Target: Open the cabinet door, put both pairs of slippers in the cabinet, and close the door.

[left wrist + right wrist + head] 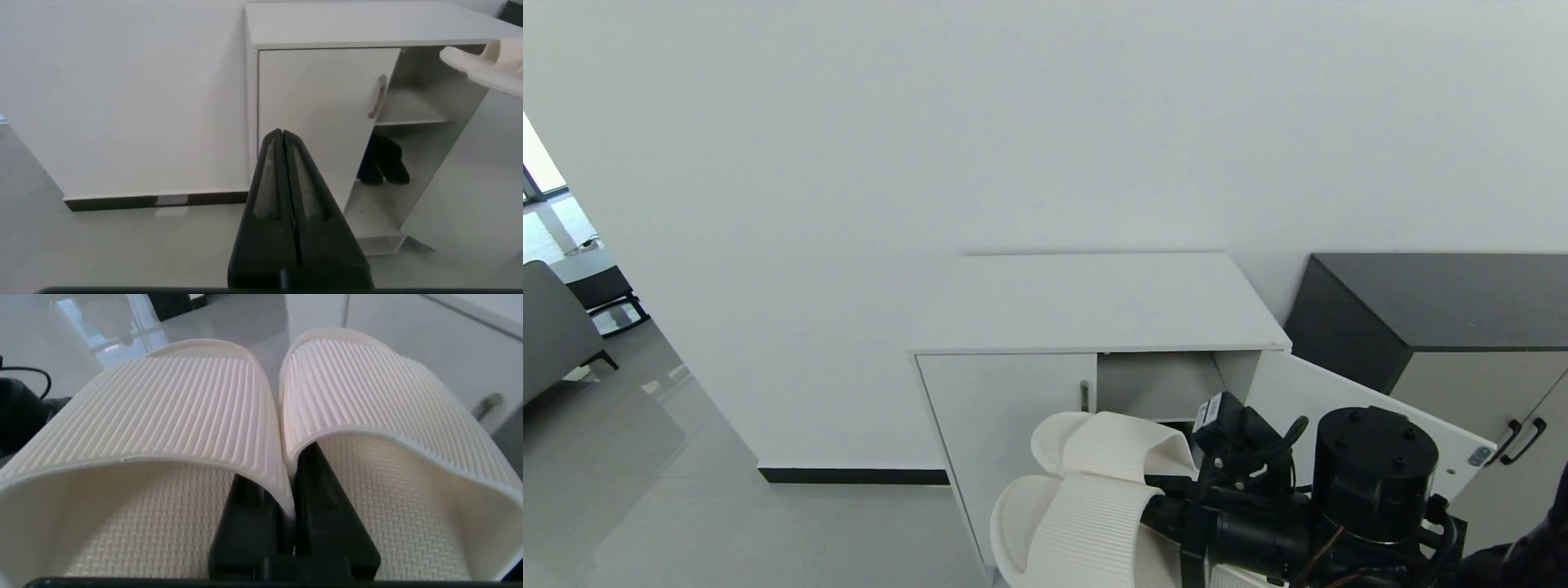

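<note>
Right claw [291, 490] is clamped on the white slippers [278, 408]. Its two fingers pinch the touching inner strap walls, so the pair hangs as one piece, side by side with soles down.

In the head view the white slippers [1094, 490] sit at 6 o'clock, off the floor [768, 531], just in front of the cabinet [1094, 302]. The long axis runs roughly 3 to 9, with the rounded toes pointing to about 9 o'clock and the heels back toward the arm at 3. The ribbed straps face up. One slipper is nearer the cabinet front, the other nearer the camera.

The cabinet stands against the wall [849, 163] at frame centre. The right door [1339, 392] is open, swung out toward 4 o'clock. The left door [1005, 408] is closed, with its handle [1084, 396] at the inner edge.

Left claw [283, 139] has its fingers pressed together and holds nothing. It is aimed at the closed left door and stands well apart from it. The left wrist view shows the open compartment with a shelf [413, 110]. A dark pair [382, 159] sits in the lower space under that shelf, toward the back, too small to give its heading. One white slipper toe [482, 65] pokes in level with the top of the opening.

A dark cabinet [1437, 302] stands at 3 o'clock, just beside the white one, behind the open door.
</note>
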